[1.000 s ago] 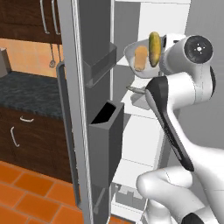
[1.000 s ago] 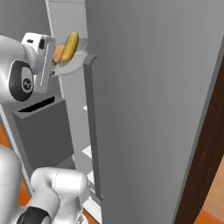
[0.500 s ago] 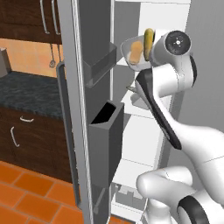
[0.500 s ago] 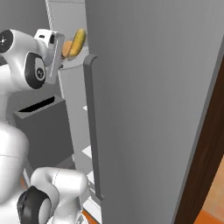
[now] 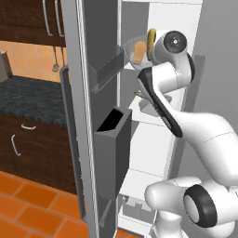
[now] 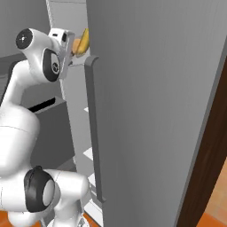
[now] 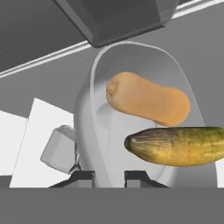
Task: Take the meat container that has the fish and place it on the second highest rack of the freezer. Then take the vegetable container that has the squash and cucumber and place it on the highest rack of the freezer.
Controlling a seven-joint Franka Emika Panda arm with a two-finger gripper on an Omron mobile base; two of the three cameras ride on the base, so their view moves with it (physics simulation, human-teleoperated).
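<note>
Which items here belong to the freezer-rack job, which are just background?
Job:
- bowl, clamped at its rim by the gripper
- squash
- cucumber
- freezer, door open

Background:
- door bins
- wood cupboards
- dark countertop
- drawer fronts
- tiled floor

door bin (image 5: 104,74) beside bowl (image 5: 132,52), shelves beyond

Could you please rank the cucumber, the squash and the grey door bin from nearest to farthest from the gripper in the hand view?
1. Cucumber, just above the gripper, right.
2. Squash, higher in the bowl.
3. Door bin, at the top, beyond the bowl.
</note>
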